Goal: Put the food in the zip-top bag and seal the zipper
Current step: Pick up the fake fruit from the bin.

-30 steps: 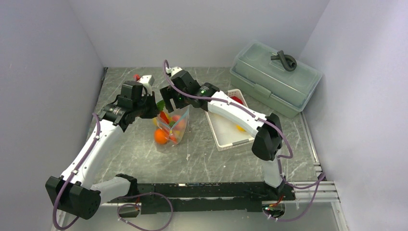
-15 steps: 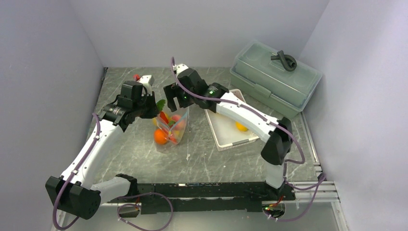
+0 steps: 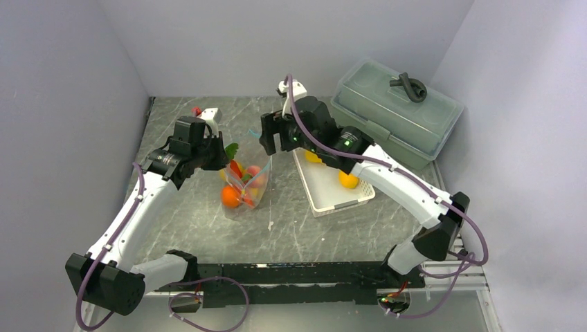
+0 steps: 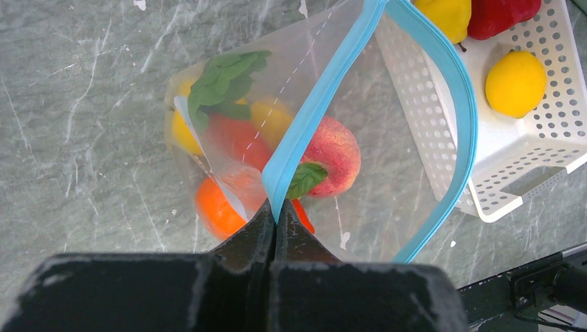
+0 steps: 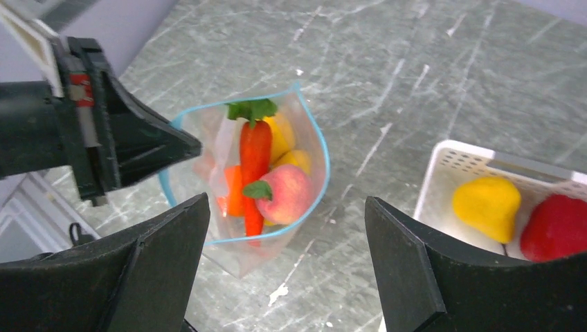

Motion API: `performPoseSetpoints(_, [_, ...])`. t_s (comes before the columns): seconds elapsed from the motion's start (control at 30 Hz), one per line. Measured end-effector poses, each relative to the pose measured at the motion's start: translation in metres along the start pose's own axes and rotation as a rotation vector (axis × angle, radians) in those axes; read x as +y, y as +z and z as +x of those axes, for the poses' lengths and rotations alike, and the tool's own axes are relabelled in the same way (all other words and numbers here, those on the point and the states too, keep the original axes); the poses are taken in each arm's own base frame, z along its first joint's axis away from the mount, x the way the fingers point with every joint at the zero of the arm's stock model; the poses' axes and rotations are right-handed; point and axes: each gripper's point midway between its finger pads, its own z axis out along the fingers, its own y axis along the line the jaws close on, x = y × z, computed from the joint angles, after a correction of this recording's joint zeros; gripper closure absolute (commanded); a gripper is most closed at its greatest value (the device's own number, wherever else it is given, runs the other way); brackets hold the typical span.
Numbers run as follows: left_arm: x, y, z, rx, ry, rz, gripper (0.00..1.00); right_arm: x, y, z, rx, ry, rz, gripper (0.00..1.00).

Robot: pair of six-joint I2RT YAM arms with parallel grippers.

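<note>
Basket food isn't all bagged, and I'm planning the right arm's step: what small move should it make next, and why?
Probably swing the right gripper, open and empty, over the white basket and lower it around the yellow fruit. That and a red pepper lie unbagged there, while the left gripper pinches the zipper, holding open the zip-top bag.

Light soft and even, from above; shadows faint. Your right gripper (image 5: 284, 204) fingers (image 5: 415, 270) loom dark and soft-edged. Just ahead of your left gripper (image 4: 277, 216), the zip-top bag (image 4: 387, 159) shows mild sheen.
</note>
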Motion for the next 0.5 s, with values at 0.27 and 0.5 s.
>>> performPoseSetpoints(0.27, [0.000, 0.000, 0.000, 0.000, 0.000, 0.000, 1.00, -0.060, -0.010, 0.034, 0.048, -0.005, 0.180, 0.16])
performPoseSetpoints(0.5, [0.000, 0.000, 0.000, 0.000, 0.000, 0.000, 1.00, -0.131, -0.032, 0.056, 0.096, 0.050, 0.340, 0.16])
